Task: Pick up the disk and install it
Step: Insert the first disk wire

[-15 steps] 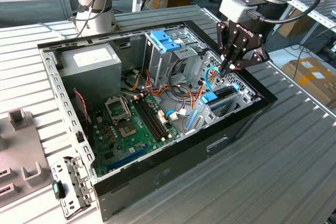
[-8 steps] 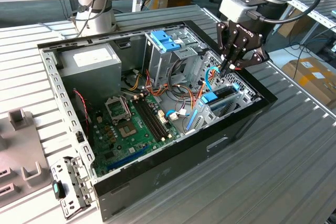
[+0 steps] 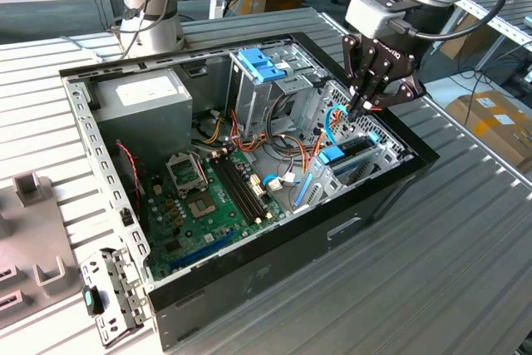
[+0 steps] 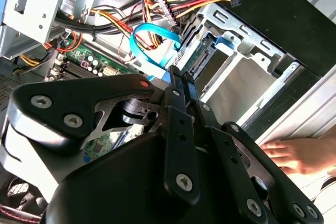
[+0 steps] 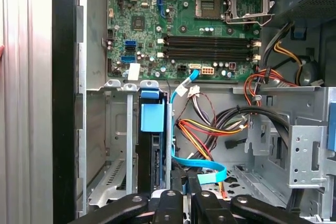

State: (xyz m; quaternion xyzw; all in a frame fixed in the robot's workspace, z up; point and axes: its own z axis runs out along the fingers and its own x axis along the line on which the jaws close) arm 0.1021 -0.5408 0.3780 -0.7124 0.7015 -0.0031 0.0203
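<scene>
Inside the open computer case (image 3: 274, 288), the drive cage (image 5: 107, 145) holds the disk (image 5: 152, 156) on edge. The gripper (image 5: 184, 176), fingers pinched nearly together on the blue cable, hovers just beside it. A straight, square push, clear of the blue cable (image 5: 202, 166), looks best to seat it.

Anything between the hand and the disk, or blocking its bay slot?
The flat hard disk with blue side rails already stands on edge in the metal drive cage. The hand hovers beside it; a light-blue flat cable loops right at its tips, alongside the disk. Nothing else visible intervenes.
</scene>
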